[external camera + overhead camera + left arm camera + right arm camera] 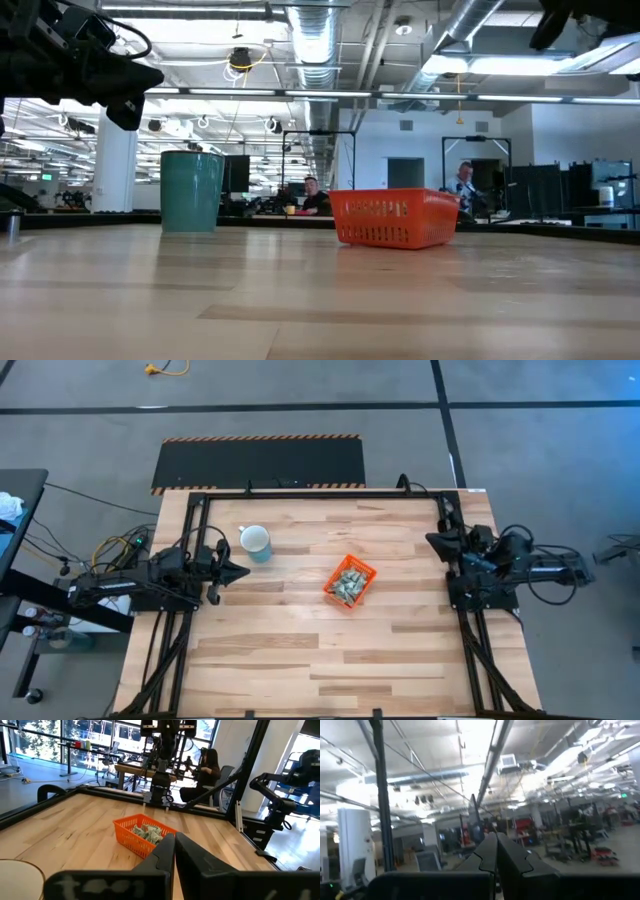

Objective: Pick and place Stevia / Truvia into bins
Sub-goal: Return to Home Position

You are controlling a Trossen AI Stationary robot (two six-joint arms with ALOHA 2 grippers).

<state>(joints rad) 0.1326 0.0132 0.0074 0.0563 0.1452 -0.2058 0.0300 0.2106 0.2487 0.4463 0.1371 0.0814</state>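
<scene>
Stevia sachets (350, 586): heaped inside orange bin (367, 571) at middle of desk (260, 650), straight ahead of left tool (240, 571), well apart. Right tool (432, 540) faces the bin from the opposite side, similarly apart. Both tools pinched together, empty; retreat looks unobstructed.

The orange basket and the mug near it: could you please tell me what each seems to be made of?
The basket looks like moulded plastic: bright orange, walls pierced with a fine grid. The mug is likely glazed ceramic, smooth and opaque, though coated metal cannot be excluded.
</scene>
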